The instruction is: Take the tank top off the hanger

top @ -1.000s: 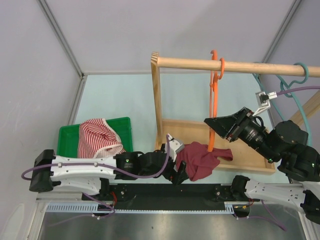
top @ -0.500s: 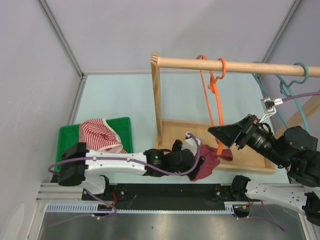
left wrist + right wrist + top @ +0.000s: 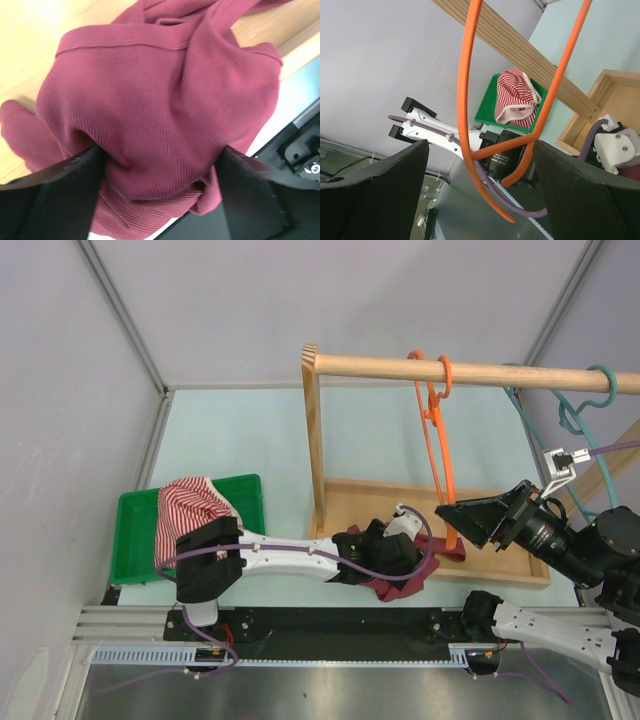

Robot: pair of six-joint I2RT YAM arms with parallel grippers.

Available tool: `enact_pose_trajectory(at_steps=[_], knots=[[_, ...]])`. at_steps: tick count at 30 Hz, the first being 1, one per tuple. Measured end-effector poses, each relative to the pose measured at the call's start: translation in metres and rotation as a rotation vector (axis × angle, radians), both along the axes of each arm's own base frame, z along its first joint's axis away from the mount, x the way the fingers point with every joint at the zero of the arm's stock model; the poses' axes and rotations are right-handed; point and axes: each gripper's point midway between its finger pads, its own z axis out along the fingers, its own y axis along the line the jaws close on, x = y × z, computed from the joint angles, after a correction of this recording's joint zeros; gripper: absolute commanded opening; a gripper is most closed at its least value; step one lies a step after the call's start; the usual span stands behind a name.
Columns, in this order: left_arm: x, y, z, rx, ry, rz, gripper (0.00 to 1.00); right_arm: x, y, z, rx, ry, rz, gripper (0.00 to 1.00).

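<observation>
Left gripper (image 3: 159, 167) clenched on maroon tank top (image 3: 150, 90).
Right gripper (image 3: 481, 167) gaped wide, orange hanger (image 3: 462, 100) between its fingers, cloth at hanger's 7 o'clock.

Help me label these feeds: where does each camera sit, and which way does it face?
Top external: overhead from behind, facing down at the rack; both arms show.
Left wrist: on the left arm, close on the tank top between its fingers.
Right wrist: on the right arm, facing through the orange hanger toward the green bin; fingers at edges.
Shared: hanger, in top and right wrist.
</observation>
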Motion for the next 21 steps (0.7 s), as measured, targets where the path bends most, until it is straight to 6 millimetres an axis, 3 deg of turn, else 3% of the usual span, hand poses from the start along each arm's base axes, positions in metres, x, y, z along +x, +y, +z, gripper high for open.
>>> enact_pose_trajectory(at_steps=[1, 4, 7, 11, 12, 16, 21], knots=[[0.000, -0.001, 0.000, -0.007, 0.003, -0.002, 0.67, 0.000, -0.001, 0.000, 0.002, -0.001, -0.001, 0.90], [-0.003, -0.006, -0.001, -0.036, 0.008, -0.021, 0.39, -0.001, -0.003, -0.003, 0.002, 0.003, -0.004, 0.90], [-0.003, -0.009, 0.006, -0.082, 0.001, -0.031, 0.24, -0.001, -0.004, -0.006, 0.000, 0.005, -0.008, 0.90], [-0.006, 0.001, 0.009, -0.101, 0.008, -0.043, 0.11, 0.000, -0.005, -0.008, -0.003, 0.007, -0.013, 0.90], [-0.008, 0.004, 0.010, -0.102, 0.014, -0.048, 0.00, 0.000, -0.005, -0.008, -0.002, 0.006, -0.016, 0.90], [-0.015, 0.016, 0.016, -0.099, 0.030, -0.072, 0.00, 0.000, -0.005, -0.008, -0.002, 0.007, -0.017, 0.90], [-0.020, 0.036, 0.038, -0.121, 0.025, -0.073, 0.00, 0.001, -0.004, -0.010, -0.006, 0.010, -0.017, 0.90]])
